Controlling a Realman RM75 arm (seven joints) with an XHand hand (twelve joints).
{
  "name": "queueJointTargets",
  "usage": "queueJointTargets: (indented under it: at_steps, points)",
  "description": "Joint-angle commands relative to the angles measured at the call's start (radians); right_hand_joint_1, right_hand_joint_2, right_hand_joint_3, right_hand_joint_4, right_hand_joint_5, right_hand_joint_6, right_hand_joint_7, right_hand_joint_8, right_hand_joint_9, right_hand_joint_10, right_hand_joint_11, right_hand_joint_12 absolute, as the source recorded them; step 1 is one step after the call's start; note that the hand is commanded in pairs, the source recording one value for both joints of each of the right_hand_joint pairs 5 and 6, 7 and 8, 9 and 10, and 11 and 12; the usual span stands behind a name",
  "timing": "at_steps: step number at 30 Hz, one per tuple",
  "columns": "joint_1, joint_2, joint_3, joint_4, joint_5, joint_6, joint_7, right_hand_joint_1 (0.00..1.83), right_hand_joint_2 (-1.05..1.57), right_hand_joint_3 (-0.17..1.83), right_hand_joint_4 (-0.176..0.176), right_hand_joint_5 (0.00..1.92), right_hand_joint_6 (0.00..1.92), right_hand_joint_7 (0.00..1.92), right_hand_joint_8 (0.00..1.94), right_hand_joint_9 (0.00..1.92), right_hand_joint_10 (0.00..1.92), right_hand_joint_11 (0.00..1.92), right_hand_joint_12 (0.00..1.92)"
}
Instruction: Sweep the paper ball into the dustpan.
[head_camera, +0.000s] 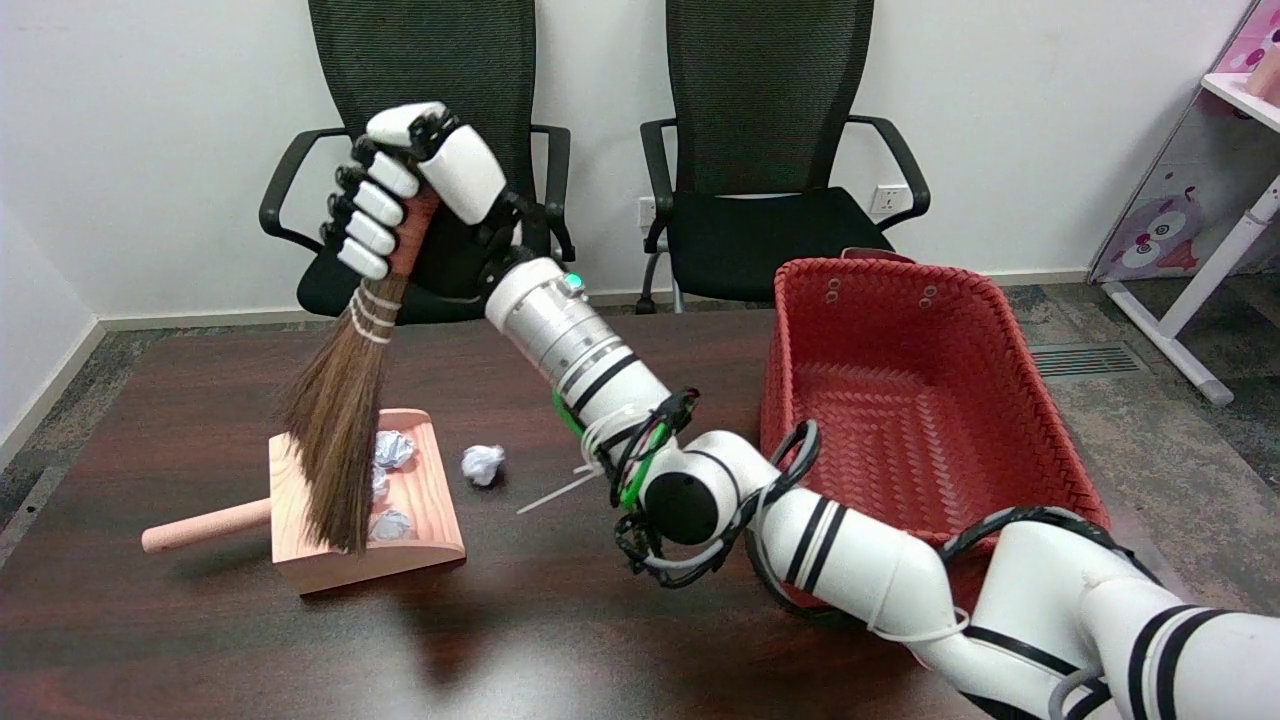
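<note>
Below my right hand (410, 190), the dark wooden table (560, 620) spreads across most of what I see. Behind the hand, against the white wall, stand two black office chairs (760, 130), side by side. Off to the right of the hand and lower down, I see a red woven basket (920, 400) sitting on the table, with the white arm crossing in front of its near left corner.

My hand is raised well above the table, fingers wrapped tight around the reddish handle of a small broom (340, 420). The broom hangs down and to the left from the grip, tilted, its brown bristles fanning out over the pink wooden dustpan (420, 540) directly beneath. The bristle tips reach down in front of the pan's left part; I cannot tell whether they touch it. The dustpan lies flat on the table, its round handle pointing left.

Inside the pan, just right of the bristles, I see crumpled balls of paper, one near the back and one near the front lip. One more paper ball (483, 464) lies on the table below the hand, just to the right of the dustpan and apart from it.
</note>
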Motion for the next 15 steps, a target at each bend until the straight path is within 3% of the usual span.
queueJointTargets:
  at_steps: [1,9,15]
  points:
    - [0.008,0.19,0.015,-0.208,0.014,0.046,-0.41,0.75,1.34,1.56,0.0,1.92,1.92,1.92,1.92,1.92,1.92,1.92,1.92]
    - [0.008,0.21,0.025,-0.191,0.014,0.073,-0.68,0.77,1.51,1.61,0.009,1.92,1.92,1.92,1.92,1.92,1.92,1.92,1.92]
    - [0.002,0.221,0.048,-0.199,0.014,0.107,-0.698,0.79,1.56,1.67,0.009,1.92,1.92,1.92,1.92,1.92,1.92,1.92,1.92]
